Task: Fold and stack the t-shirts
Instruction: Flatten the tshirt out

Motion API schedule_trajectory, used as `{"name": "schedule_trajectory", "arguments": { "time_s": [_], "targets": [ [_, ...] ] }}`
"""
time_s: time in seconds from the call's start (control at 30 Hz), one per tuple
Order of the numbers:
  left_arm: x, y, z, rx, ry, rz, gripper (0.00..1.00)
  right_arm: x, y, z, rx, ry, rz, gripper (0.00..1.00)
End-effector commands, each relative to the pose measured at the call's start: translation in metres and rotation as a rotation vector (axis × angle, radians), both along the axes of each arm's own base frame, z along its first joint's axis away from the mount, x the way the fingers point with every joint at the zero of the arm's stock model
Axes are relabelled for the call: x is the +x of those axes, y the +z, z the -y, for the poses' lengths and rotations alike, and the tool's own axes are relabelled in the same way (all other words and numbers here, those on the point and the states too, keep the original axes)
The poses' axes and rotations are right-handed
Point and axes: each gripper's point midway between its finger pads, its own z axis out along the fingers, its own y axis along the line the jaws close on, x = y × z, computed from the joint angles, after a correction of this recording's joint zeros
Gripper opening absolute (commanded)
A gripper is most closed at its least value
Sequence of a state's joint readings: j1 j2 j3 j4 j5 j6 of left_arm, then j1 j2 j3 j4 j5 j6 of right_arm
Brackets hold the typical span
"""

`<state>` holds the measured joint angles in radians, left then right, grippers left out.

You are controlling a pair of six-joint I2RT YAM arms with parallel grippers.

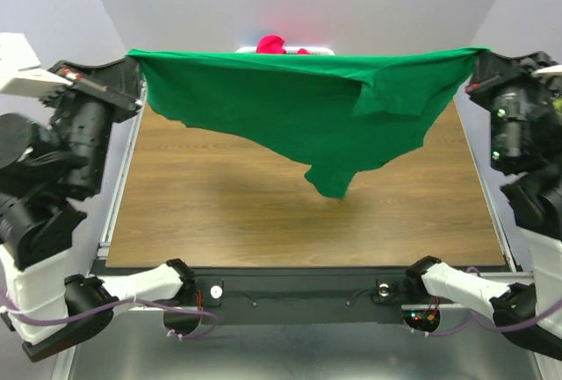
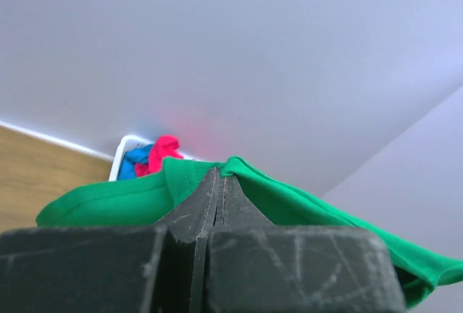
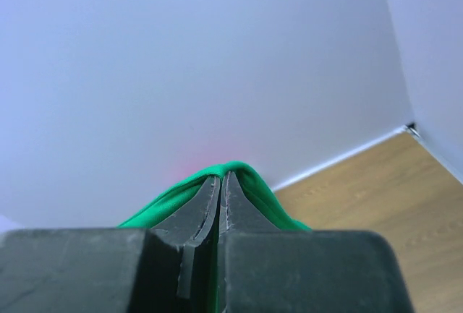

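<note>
Two corners clamped: my left hand (image 1: 136,70) at 9 o'clock, right hand (image 1: 479,62) at 3, stretching the green t-shirt (image 1: 263,99) above the counter (image 1: 219,222). I judge even tension, hem touching down first, works best.

The right gripper (image 3: 223,183) has its dark fingers (image 3: 242,215) pinched tight on a fold of the green t-shirt (image 3: 256,186). A pale wall (image 3: 181,60) stands behind, with the wooden counter (image 3: 376,190) at the right.
</note>
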<state>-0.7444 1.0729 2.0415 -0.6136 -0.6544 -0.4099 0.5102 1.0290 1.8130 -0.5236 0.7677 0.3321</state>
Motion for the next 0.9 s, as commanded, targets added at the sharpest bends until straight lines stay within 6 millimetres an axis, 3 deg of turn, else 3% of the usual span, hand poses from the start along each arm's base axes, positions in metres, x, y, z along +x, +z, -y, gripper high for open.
{"name": "schedule_trajectory", "arguments": {
  "time_s": [0.0, 0.1, 0.23, 0.33, 0.43, 0.57, 0.6, 0.73, 0.8, 0.87],
  "targets": [
    [-0.007, 0.018, -0.004, 0.037, -0.011, 0.065, 0.00, -0.015, 0.022, 0.000, -0.033, 0.053, 0.047, 0.00],
    [-0.005, 0.016, 0.000, 0.033, -0.021, 0.064, 0.00, -0.011, 0.021, -0.009, -0.046, 0.091, 0.040, 0.00],
    [0.016, 0.001, 0.012, 0.054, 0.008, 0.021, 0.00, 0.006, 0.012, -0.023, -0.053, 0.125, 0.010, 0.00],
    [0.044, -0.019, 0.023, 0.093, 0.078, -0.046, 0.00, 0.027, 0.000, -0.032, -0.082, 0.107, -0.039, 0.00],
    [0.090, -0.038, 0.039, 0.151, 0.117, -0.085, 0.00, 0.076, -0.035, -0.049, -0.129, 0.050, -0.159, 0.00],
    [0.134, -0.040, 0.035, 0.154, 0.085, -0.129, 0.00, 0.099, -0.028, -0.047, -0.165, -0.037, -0.177, 0.01],
    [0.140, -0.039, 0.024, 0.161, 0.104, -0.135, 0.00, 0.101, -0.014, -0.047, -0.172, -0.046, -0.153, 0.00],
    [0.124, -0.024, 0.024, 0.157, 0.049, -0.071, 0.00, 0.085, 0.022, -0.040, -0.158, -0.032, -0.072, 0.01],
    [0.114, -0.025, 0.022, 0.137, 0.038, -0.049, 0.00, 0.076, 0.025, -0.038, -0.154, -0.016, -0.057, 0.00],
    [0.099, -0.034, 0.016, 0.124, 0.032, -0.039, 0.00, 0.066, 0.015, -0.036, -0.155, 0.007, -0.068, 0.01]
  ]
}}
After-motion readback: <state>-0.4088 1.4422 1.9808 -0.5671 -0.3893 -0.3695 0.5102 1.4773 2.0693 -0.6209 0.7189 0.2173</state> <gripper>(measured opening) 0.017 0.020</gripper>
